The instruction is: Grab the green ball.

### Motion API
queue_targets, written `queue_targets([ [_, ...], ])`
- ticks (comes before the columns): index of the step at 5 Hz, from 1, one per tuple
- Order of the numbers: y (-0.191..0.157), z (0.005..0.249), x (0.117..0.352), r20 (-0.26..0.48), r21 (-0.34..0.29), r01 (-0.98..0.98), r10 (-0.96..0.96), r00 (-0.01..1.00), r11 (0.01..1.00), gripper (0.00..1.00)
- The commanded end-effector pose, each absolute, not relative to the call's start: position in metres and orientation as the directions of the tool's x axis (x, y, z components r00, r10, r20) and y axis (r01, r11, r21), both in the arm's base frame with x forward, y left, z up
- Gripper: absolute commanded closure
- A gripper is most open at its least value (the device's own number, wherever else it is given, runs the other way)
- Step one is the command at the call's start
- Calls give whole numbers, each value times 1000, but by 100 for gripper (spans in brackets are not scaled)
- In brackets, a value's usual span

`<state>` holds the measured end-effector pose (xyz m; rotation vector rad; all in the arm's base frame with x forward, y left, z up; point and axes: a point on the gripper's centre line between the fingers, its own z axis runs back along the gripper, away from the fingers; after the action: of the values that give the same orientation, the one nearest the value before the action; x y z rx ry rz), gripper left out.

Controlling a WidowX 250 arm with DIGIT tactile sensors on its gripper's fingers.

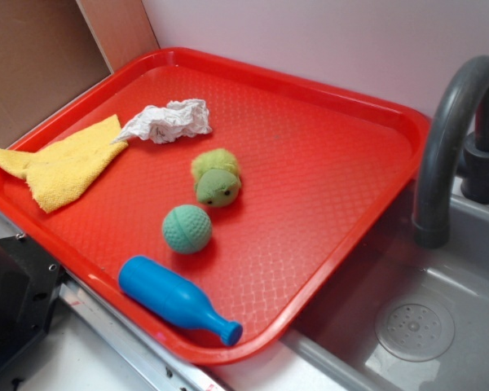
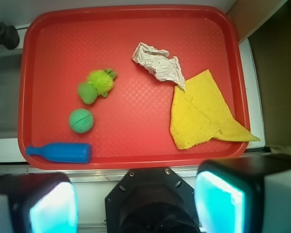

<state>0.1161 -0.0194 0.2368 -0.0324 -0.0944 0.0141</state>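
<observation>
The fingers (image 2: 53, 208), spread wide apart and holding nothing, hang off the red tray's (image 2: 136, 159) near edge, with the green ball (image 2: 81, 120) ahead and toward the left one (between plush toy (image 2: 96, 85) and blue bottle (image 2: 60, 152)).

A grey sink basin (image 1: 440, 318) with a round drain (image 1: 414, 330) forms the main landmark, and a dark curved faucet (image 1: 448, 138) rises at its back edge. Behind the sink runs a pale, evenly lit wall (image 1: 310, 32); far to its left stands a brown board (image 1: 33, 65).
</observation>
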Motion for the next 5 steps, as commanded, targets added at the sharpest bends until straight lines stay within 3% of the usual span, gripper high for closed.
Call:
queue_targets([
  [1,-19,237,116,94,-33,-13,16,995,999,0],
  [2,-31,226,125,218,-77,-170,183,959,982,0],
  [3,-47,218,137,244,-77,-191,204,948,979,0],
  [4,-63,201,150,239,-121,-186,210,948,975,0],
  [5,-83,172,166,183,-158,-150,178,967,976,0],
])
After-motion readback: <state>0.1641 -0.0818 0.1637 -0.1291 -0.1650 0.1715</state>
